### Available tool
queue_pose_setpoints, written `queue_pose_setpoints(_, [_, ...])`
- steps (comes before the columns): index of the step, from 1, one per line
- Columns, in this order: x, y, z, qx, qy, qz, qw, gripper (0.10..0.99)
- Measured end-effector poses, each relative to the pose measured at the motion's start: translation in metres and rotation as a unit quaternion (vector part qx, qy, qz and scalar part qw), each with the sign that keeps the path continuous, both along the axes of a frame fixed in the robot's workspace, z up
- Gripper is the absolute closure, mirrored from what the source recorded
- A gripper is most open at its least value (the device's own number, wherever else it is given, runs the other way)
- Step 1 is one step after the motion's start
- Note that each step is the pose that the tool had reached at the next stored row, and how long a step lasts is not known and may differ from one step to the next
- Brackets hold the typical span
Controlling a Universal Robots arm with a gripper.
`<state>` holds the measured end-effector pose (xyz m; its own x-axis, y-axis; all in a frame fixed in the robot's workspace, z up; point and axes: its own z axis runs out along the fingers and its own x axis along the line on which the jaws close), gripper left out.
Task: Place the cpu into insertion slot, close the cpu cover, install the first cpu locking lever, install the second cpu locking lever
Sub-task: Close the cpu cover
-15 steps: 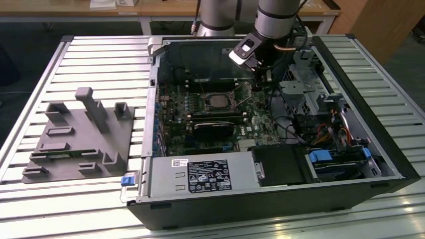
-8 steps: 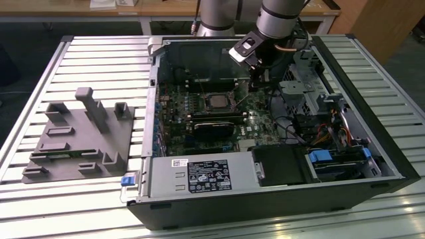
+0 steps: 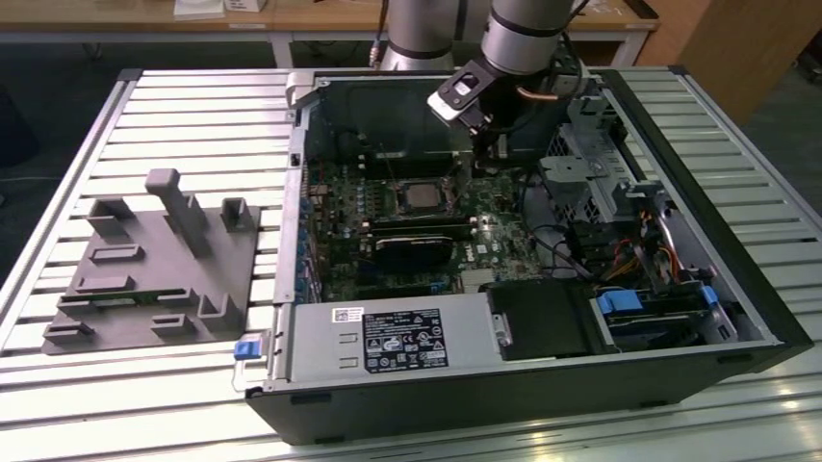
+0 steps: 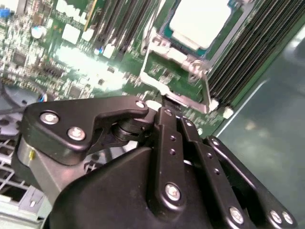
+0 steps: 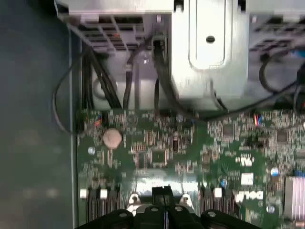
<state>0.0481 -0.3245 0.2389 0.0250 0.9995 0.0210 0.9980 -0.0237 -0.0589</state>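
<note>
Black-linked and close to the lens, the gripper [image 4: 164, 106] has its fingertips drawn together with nothing seen between them, right at the edge of the silvery cpu cover [image 4: 176, 56]; whether it touches the metal I cannot tell. The cpu [image 4: 200, 21] sits in the insertion slot [image 4: 166, 34] on the green motherboard [image 4: 71, 62], the cover's frame lying around its bright top. In the exterior view the board lies inside an open computer case [image 3: 514, 404] on a slatted table [image 3: 192, 106], along with a drive cage [image 3: 584, 183] and cables [image 3: 642, 255], while a grey fixture block [image 3: 154, 269] stands well apart at the exterior view's left.
</note>
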Motion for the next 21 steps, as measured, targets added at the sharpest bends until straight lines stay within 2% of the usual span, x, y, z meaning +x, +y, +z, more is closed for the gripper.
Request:
queue_pose_setpoints(8, [-0.0289,0.0,0.0,0.002,-0.0035,0.0,1.0,0.98])
queue_pose_setpoints(14, [-0.0416,0.0,-0.0003,0.0022,-0.0051,0.0,1.0,0.98])
queue_pose_setpoints(16, [-0.0459,0.0,-0.0013,0.0022,-0.008,0.0,1.0,0.98])
queue_pose_setpoints(21, [-0.0565,0.0,-0.0055,0.0021,-0.0191,0.0,0.9998,0.98])
